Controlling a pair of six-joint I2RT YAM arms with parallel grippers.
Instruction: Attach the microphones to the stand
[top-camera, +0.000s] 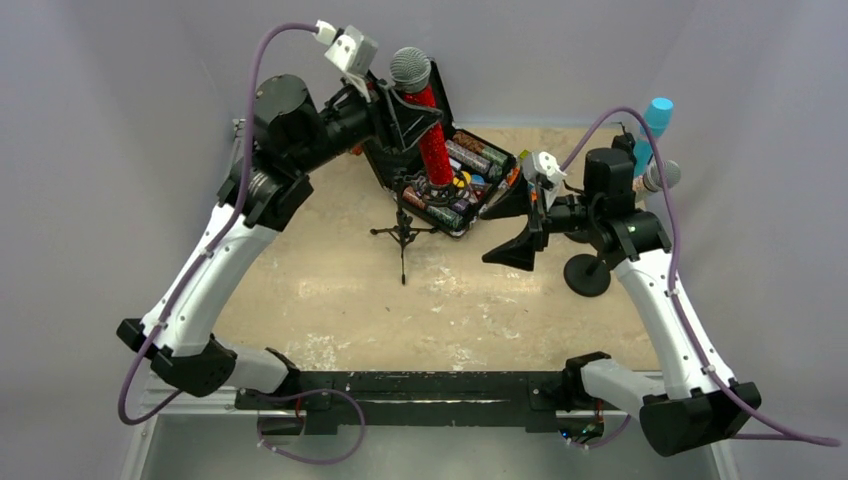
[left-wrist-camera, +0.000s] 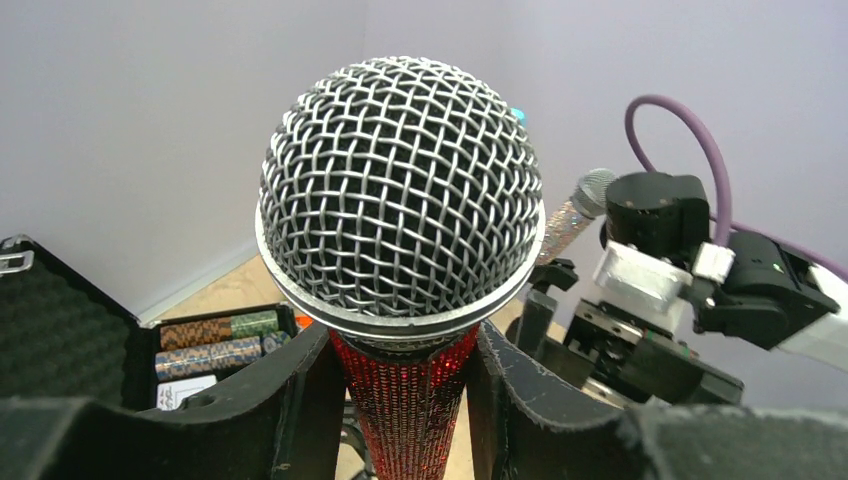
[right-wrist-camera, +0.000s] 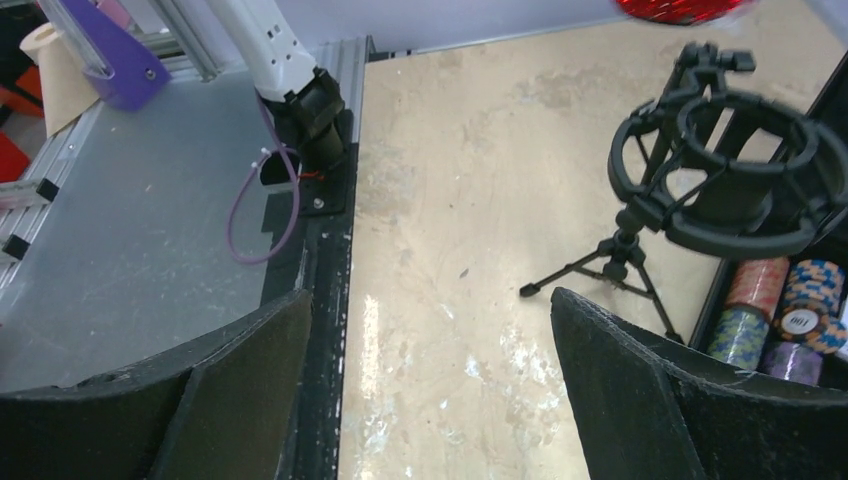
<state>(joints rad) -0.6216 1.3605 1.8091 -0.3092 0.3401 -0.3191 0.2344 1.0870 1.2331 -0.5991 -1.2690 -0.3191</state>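
Left end effector (left-wrist-camera: 405, 395) pinches the red microphone (left-wrist-camera: 400, 200) below its mesh head, upright at upper centre of the overhead view and not yet in the tripod stand (right-wrist-camera: 720, 185).

Judgement: lower it tail-first, plumb, into the ring mount.

Right end effector (right-wrist-camera: 430, 300) spread, empty.

Open chip case (top-camera: 470, 170) crowds the stand. The blue microphone (top-camera: 657, 110) and silver microphone (top-camera: 662, 175) sit far right.

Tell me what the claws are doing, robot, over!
Left claw shut on red microphone, upright near stand, not yet in. Right claw open, empty. Open chip case close beside stand.
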